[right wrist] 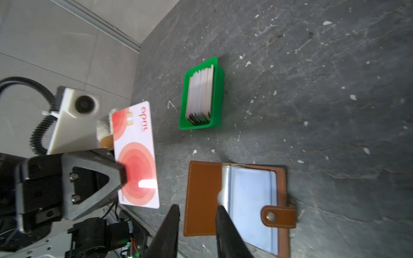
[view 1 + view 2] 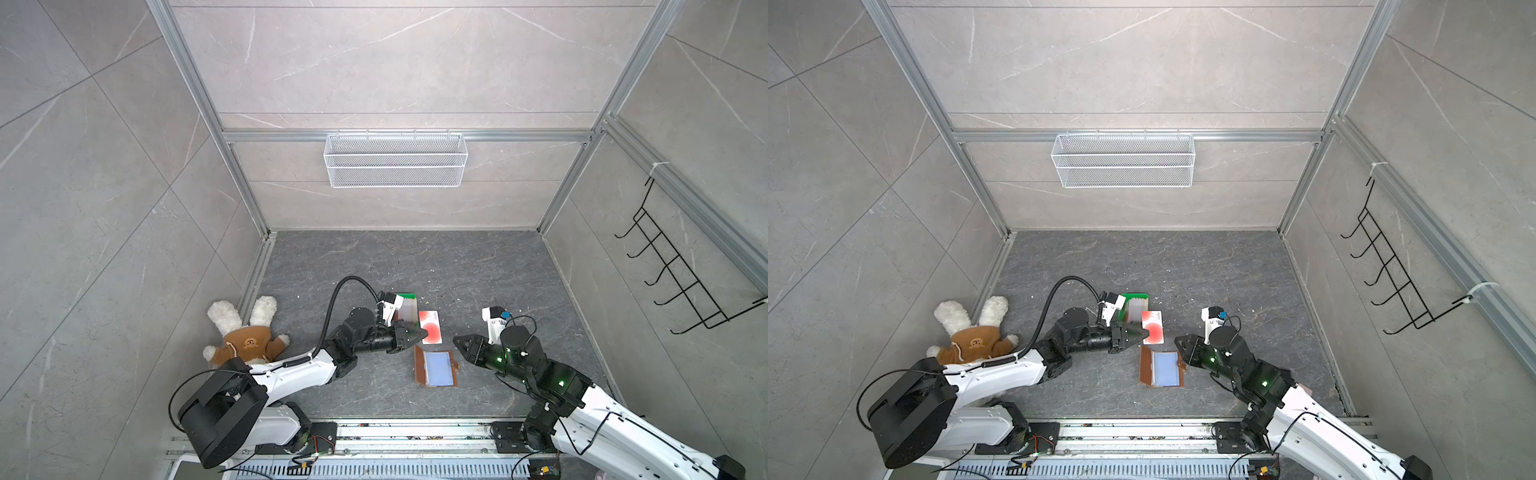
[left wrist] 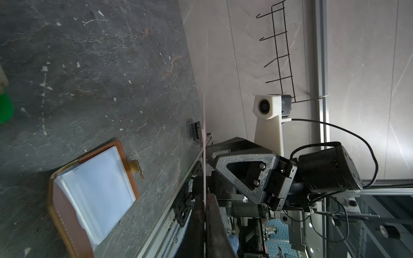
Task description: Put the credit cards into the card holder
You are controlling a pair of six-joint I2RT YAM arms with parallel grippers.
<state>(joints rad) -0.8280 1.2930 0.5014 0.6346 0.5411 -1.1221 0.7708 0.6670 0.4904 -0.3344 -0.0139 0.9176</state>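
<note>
In both top views, lower centre, the left tool (image 2: 424,333) pinches one credit card (image 2: 433,326) just above the open card holder (image 2: 436,369) lying on the tabletop (image 2: 415,266). The right tool (image 1: 197,207) stands spread and empty. More cards (image 1: 201,93) fill the green tray (image 1: 220,93).

Only readable bit: red lettering on the card (image 1: 138,160), looks like "opus" sideways. Tiny edge print's too blurry.
</note>
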